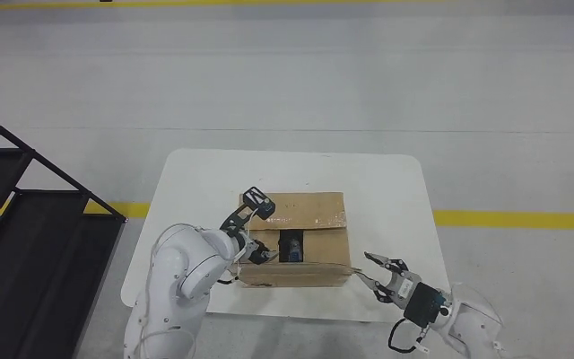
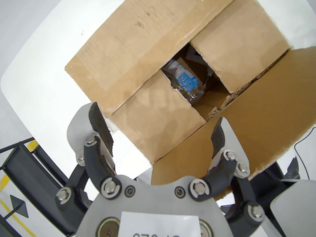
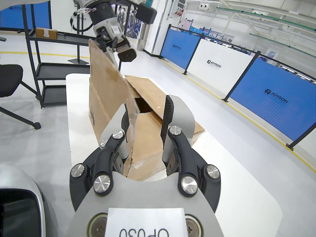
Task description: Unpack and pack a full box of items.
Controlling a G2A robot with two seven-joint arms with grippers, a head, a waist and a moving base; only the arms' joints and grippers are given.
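Cardboard box, part-open, with left pincer and right pincer both agape, empty.

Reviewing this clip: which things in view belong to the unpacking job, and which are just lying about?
Job in hand:
cardboard box, flaps partly open
bottle inside it
left gripper and right gripper, both open at the box
table under it

Lying about:
black rack beside the table
small box on the rack
chair
barrier panels
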